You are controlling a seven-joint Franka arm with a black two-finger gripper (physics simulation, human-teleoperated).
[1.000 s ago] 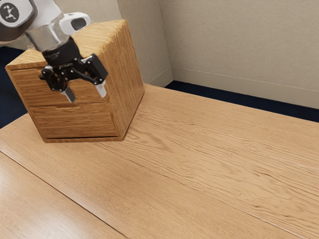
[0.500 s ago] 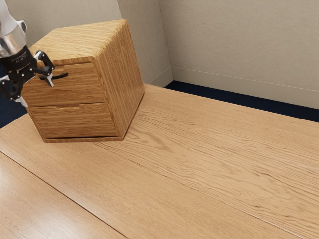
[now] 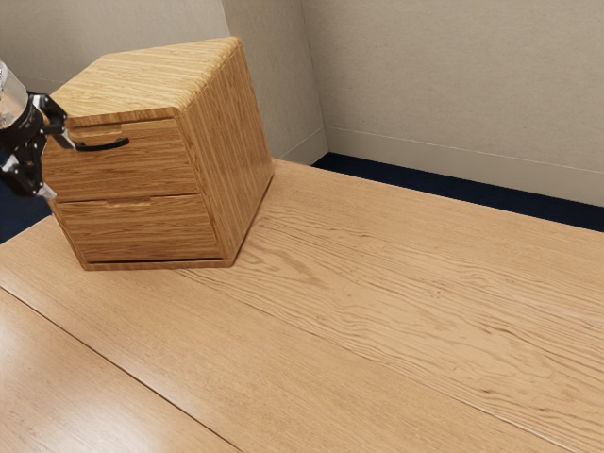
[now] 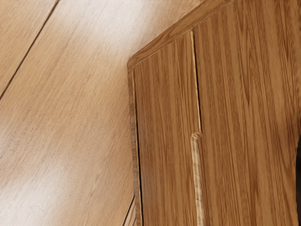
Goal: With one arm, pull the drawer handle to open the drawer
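Reaching for the handle: judged to be the step in hand. The top drawer (image 3: 132,165) is still shut, in the same place as before, so the opening has not begun.
Gripper: the gripper (image 3: 52,165) sits at the exterior view's left edge, in front of the cabinet's face. Its two fingers are spread apart. One tip is right at the near end of the handle and the other hangs lower, beside the drawer front. Nothing is pinched from both sides, so it reads as unclosed and at most hooking the bar.
Handle: the handle (image 3: 102,145) is a thin black bar across the upper part of the top drawer, running from the gripper toward the exterior view's right. It stands off the wood, which is what gives a finger something to catch.
Lower drawer: the lower drawer (image 3: 142,226) is flush and shut, with only a small wooden lip along its top edge. The wrist view looks down this front (image 4: 164,141) to the table.
Cabinet: angled on the table (image 3: 377,311), its face turned toward the arm, so a straight pull runs back along the arm's reach.
Risk: with too slight a hold at the bar's end, the tip could slip off.
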